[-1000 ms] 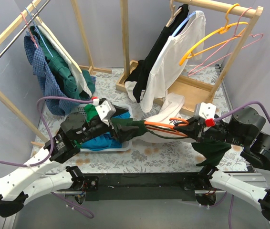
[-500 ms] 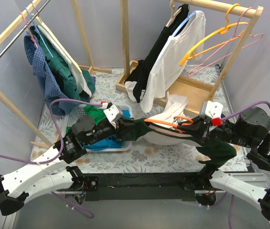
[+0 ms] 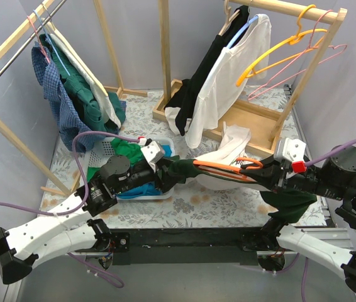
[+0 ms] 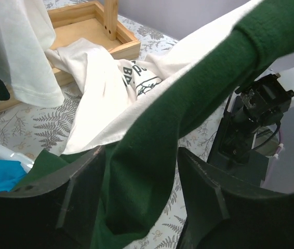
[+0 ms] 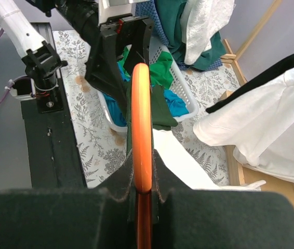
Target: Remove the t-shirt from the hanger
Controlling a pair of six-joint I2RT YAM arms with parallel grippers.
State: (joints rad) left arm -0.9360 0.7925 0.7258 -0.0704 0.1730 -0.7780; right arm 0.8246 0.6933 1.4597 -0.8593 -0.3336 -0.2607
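Stretching across the near table in the top external view, the dark green and white t-shirt (image 3: 179, 171) runs from the left gripper (image 3: 164, 174) at 9 o'clock towards the right gripper (image 3: 263, 171) at 3 o'clock; the left claw is closing on one end of the cloth, just above the white laundry basket (image 3: 105, 150); the right claw is clamped on the orange hanger (image 3: 219, 166), whose upper arm shows bare orange; more green cloth hangs below the right claw at 5 o'clock; I judge the job about midway, with the shirt pulled along the hanger but not parted from it.

From the left wrist, the fingers (image 4: 82, 189) are closing on a thick fold of green cloth that rises taut towards 1 o'clock; the shirt's white printed body (image 4: 110, 85) lies on the table at 11 o'clock, joined to the green cloth.

From the right wrist, the hanger stands edge-on towards 12 o'clock, nipped between the closed fingers at 6 o'clock; green cloth hugs it on both sides, so the shirt appears to be on it; whether the neck hole is clear cannot be told; what is left, by my reckoning, is drawing the two apart until the cloth slips free.
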